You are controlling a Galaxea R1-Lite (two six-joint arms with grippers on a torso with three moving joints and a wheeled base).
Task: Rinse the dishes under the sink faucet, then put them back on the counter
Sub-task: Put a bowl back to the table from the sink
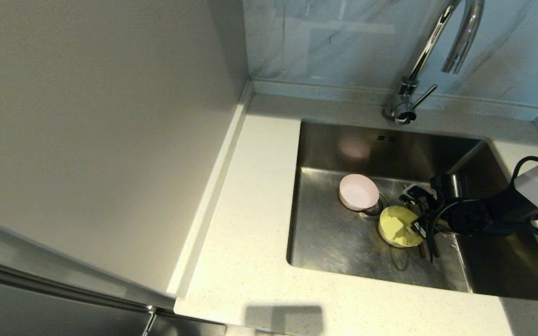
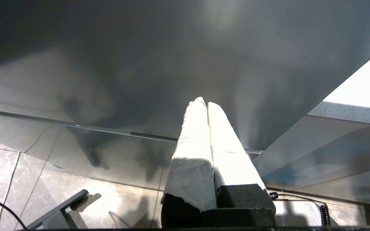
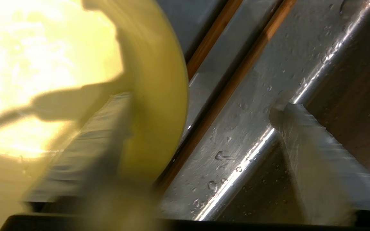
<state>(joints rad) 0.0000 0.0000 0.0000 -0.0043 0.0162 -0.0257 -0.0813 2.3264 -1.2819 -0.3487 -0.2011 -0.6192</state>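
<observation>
Right wrist view: right hand (image 3: 201, 106) straddles yellow bowl (image 3: 153, 80) rim, fingers apart.

1. Two small round bowls sit in the basin: one pink bowl (image 1: 358, 192) at about 10 o'clock from the drain, one yellow bowl (image 1: 399, 226) at about 4 o'clock from it.
2. Two wooden chopsticks (image 3: 233, 83) lie side by side on the basin floor, passing under the yellow bowl at its 3 o'clock edge.
3. One sink (image 1: 334, 233), with one drain strainer (image 1: 375, 208) between the bowls.
4. One chrome faucet (image 1: 437, 42) at the sink's 12 o'clock rim, carrying one lever handle (image 1: 422, 97).
5. One counter (image 1: 250, 219) surrounds the basin.
6. Two grippers: the right gripper (image 1: 416, 212) inside the sink, the left gripper (image 2: 206, 104) seen only from its wrist.
</observation>
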